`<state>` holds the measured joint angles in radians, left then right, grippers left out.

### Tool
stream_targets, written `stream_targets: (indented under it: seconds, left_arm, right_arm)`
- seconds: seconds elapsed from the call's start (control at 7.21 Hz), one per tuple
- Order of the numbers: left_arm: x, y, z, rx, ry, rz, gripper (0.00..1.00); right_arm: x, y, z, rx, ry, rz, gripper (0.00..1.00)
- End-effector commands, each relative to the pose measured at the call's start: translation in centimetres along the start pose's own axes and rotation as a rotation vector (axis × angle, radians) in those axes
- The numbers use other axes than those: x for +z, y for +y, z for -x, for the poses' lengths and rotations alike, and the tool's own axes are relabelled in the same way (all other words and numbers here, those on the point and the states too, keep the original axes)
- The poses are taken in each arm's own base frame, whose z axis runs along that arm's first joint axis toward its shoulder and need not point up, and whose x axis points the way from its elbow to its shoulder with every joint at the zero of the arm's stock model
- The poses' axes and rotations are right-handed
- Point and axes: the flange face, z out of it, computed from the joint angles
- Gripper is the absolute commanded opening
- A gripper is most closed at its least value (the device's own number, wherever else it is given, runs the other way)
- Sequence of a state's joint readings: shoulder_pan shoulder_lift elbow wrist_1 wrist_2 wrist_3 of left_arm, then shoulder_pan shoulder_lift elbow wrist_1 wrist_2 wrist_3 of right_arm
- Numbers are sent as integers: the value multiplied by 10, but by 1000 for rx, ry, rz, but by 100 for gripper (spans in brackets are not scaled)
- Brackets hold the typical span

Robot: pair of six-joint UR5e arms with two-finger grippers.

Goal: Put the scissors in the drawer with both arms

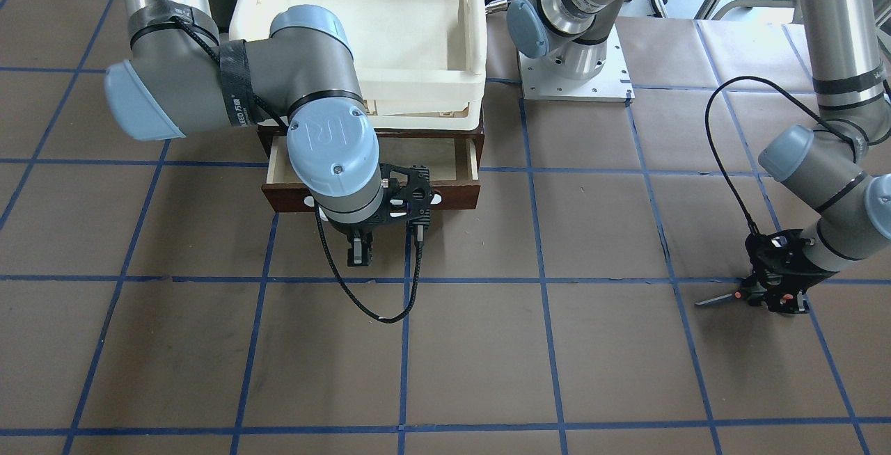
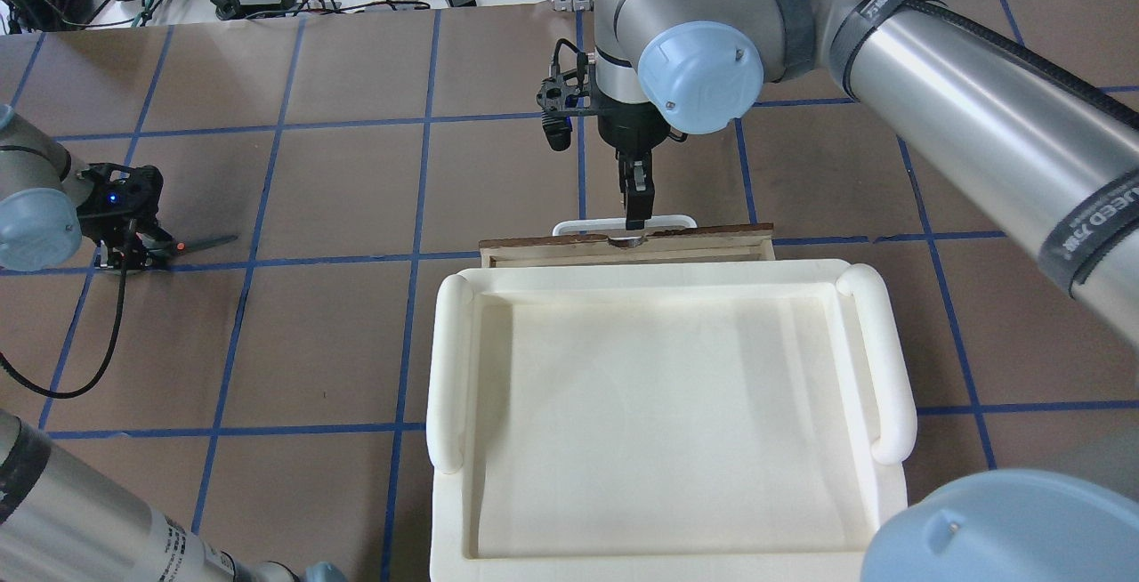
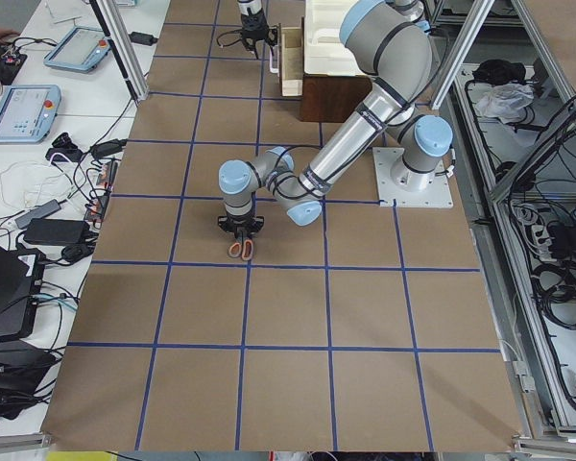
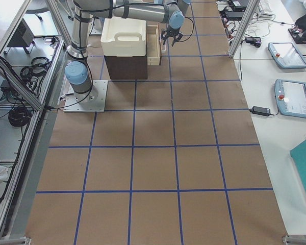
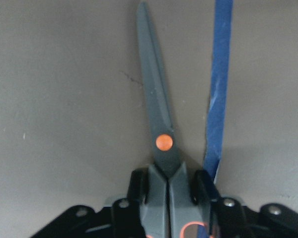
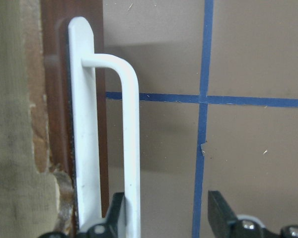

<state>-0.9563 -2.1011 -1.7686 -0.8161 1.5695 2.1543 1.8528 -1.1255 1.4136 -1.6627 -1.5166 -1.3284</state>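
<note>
The left gripper (image 5: 170, 179) is closing on the scissors (image 5: 158, 114), its black fingers (image 5: 137, 191) on both sides of the dark grey shanks just behind the orange pivot dot, so the handles sit within the gripper and the blades stick out beyond it. The slim, matt metal blades are closed into one tapering point; their long axis runs straight away from the gripper, nearly parallel to a blue tape line (image 5: 219, 99) just beside them, tip toward the middle of the brown paper-covered table (image 1: 487, 344). Well apart, the right gripper (image 6: 166, 214) stands spread wide at the white loop handle (image 6: 131, 124), whose rounded bar lies just inside one finger. The drawer (image 1: 472, 161), pale plywood behind a dark brown front, is pulled partly out beneath the cream-white tray (image 2: 658, 269)
</note>
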Motion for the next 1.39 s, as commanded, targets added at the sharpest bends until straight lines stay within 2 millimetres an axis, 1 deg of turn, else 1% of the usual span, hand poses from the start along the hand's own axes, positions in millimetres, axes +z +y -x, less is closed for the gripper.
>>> stream_targets:
  seconds: [0.0, 0.14, 0.28, 0.42, 0.55, 0.69, 0.83, 0.97, 1.11, 1.25]
  left_arm:
    - [0, 2, 0, -3, 1, 1, 0]
    - [-2, 1, -1, -3, -1, 3, 0]
    - [-9, 1, -1, -3, -8, 9, 0]
    - [-10, -1, -2, -1, 7, -3, 0]
    - [-26, -3, 3, 5, -7, 10, 0]
    - [-45, -1, 10, 8, 3, -1, 0]
    - [-68, 0, 20, 14, 26, -17, 0]
    - [-82, 1, 29, 20, 42, -28, 0]
    - [-94, -1, 32, 26, 43, -28, 0]
    - [-113, -8, 27, 34, 47, -35, 0]
  right_arm:
    - [-6, 8, -20, 11, 16, -9, 63]
    - [-10, 13, -26, 9, 24, -12, 63]
    - [-11, 16, -29, 13, 27, -14, 63]
    - [-11, 16, -30, 11, 29, -16, 62]
    - [-16, 15, -33, 10, 46, -18, 62]
    - [-14, 13, -44, 0, 49, -19, 61]
    - [-13, 11, -53, -1, 54, -19, 61]
    - [-14, 11, -54, -1, 54, -19, 61]
    - [-18, 11, -50, 2, 49, -19, 60]
    - [-30, 14, -37, 5, 23, -11, 59]
